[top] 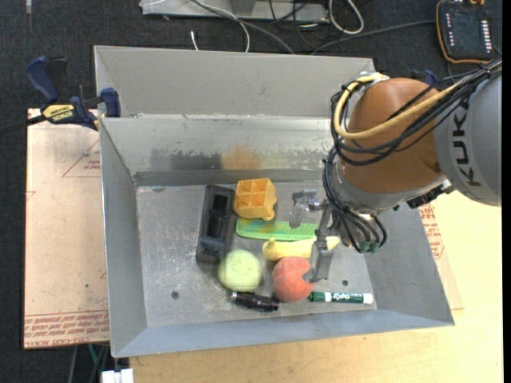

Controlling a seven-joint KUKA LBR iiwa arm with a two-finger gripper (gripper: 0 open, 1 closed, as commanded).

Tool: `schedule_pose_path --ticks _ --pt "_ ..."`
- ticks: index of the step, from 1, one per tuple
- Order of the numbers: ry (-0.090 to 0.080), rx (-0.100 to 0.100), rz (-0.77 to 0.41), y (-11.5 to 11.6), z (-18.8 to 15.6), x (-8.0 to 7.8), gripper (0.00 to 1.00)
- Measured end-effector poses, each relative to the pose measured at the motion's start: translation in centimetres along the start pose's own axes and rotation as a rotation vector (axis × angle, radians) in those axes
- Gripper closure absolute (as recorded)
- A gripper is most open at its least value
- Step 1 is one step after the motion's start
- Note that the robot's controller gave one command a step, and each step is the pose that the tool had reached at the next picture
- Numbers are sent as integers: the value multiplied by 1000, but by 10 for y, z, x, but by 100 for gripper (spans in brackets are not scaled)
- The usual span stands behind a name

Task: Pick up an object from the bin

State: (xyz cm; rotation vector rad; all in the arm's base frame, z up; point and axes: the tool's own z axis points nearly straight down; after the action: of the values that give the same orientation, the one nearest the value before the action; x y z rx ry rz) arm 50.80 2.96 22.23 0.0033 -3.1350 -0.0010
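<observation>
End effector (313, 231) is seen released, fingers spread astride the end of the green comb (275, 230); the red ball (292, 279) is found just beside its lower finger.

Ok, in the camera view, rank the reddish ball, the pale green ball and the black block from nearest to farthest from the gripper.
1. Reddish ball, just below and left of the gripper.
2. Pale green ball, further left, beside the reddish ball.
3. Black block, farthest, at the far left of the group.
</observation>
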Motion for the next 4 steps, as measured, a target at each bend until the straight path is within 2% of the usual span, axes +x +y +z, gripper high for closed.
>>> schedule_pose_path --ticks 1,2,3,4 --pt "-7 0 2 0 -4 -2 0" --pt "-7 -1 62 -13 63 -70 0" --pt "-16 0 -85 -38 62 -86 0" --pt "-9 -3 53 -25 86 -80 0"
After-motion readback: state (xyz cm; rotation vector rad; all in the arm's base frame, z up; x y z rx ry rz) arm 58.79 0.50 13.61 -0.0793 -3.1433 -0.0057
